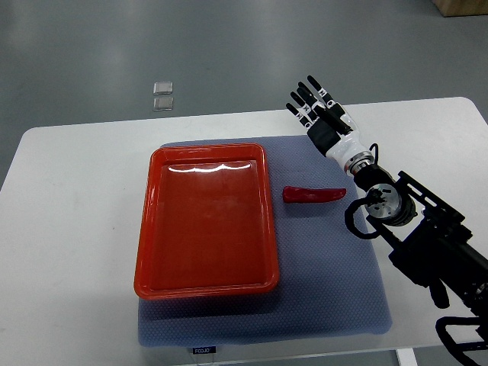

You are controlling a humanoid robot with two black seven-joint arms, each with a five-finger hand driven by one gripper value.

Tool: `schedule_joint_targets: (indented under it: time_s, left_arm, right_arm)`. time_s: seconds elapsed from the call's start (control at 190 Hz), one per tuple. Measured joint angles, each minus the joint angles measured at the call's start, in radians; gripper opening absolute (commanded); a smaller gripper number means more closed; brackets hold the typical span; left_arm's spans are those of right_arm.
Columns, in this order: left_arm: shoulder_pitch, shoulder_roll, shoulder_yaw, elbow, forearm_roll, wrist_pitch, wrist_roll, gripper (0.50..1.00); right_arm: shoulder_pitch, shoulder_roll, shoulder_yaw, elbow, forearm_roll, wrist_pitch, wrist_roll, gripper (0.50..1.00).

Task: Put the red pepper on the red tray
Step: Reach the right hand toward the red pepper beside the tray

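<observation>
A long red pepper (pixel 313 194) lies on the blue-grey mat (pixel 328 274), just right of the red tray (pixel 152 229). The tray holds nothing and sits on the mat's left half. My right hand (pixel 314 104) hovers beyond the pepper at the mat's far edge, its black fingers (pixel 303 97) spread and pointing away, holding nothing. It is clear of the pepper, well above it in the picture. Its arm (pixel 412 229) runs in from the lower right. No left arm shows.
The mat lies on a white table (pixel 69 229) whose far edge runs near the hand. Two small clear squares (pixel 162 94) rest on the grey floor beyond the table. A cardboard box corner (pixel 461 6) shows at top right.
</observation>
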Motion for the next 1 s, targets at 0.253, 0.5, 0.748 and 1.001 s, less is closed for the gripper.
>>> schedule_joint_targets:
  time_s: [0.253,0.5,0.748,1.001]
  left_arm:
    - [0.000,0.000,0.001,0.000,0.001,-0.001,0.000,1.000]
    - [0.000,0.000,0.000,0.000,0.001,-0.001,0.000,1.000]
    - [0.000,0.000,0.000,0.000,0.000,-0.001,0.000,1.000]
    - [0.000,0.000,0.000,-0.001,0.000,-0.001,-0.001,1.000]
  right_arm:
    - [0.003,-0.001,0.000,0.000,-0.002,0.000,0.000,0.917]
    - [0.037,-0.028,-0.077,0.007,-0.050,0.010,-0.002,0.917]
    - [0.250,-0.218,-0.470,0.035,-0.345,0.054,-0.035,0.917]
    - [0.616,-0.374,-1.071,0.115,-0.557,0.121,-0.112,0.917]
